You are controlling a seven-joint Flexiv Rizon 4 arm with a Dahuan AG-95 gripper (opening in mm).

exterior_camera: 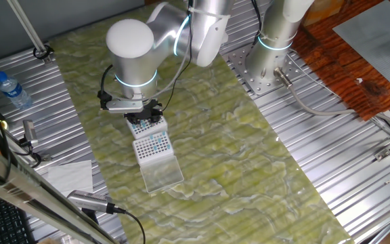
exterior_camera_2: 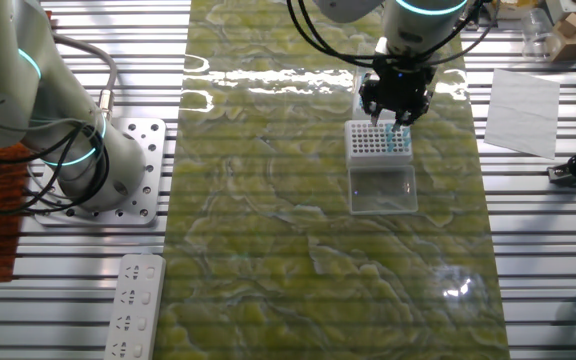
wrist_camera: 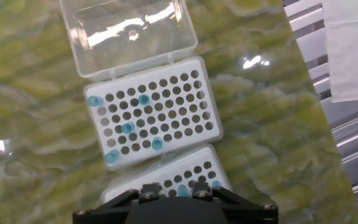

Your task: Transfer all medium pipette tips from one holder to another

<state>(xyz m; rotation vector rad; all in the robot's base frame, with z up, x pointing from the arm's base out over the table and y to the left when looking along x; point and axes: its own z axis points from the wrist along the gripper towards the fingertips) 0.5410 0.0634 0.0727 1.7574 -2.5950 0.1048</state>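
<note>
Two white racks lie end to end on the green mat. The near rack (wrist_camera: 151, 121) has its clear lid (wrist_camera: 129, 31) swung open and holds several scattered medium pipette tips (wrist_camera: 128, 127) with light-blue tops; the other holes are bare. The second rack (wrist_camera: 173, 174) lies right under my gripper (wrist_camera: 176, 208) and shows two blue tips (wrist_camera: 182, 188) at the gripper's edge. The black gripper shows at the bottom of the hand view, and the two fingertips are apart. From the side, the gripper (exterior_camera: 143, 112) hangs just over the second rack (exterior_camera: 145, 127), next to the lidded rack (exterior_camera: 152, 145).
My arm's base (exterior_camera: 269, 54) stands on a metal plate beside the mat. A water bottle (exterior_camera: 12, 89) and white paper (exterior_camera_2: 523, 98) lie off the mat on the ribbed metal table. A white power strip (exterior_camera_2: 133, 305) lies near the table edge.
</note>
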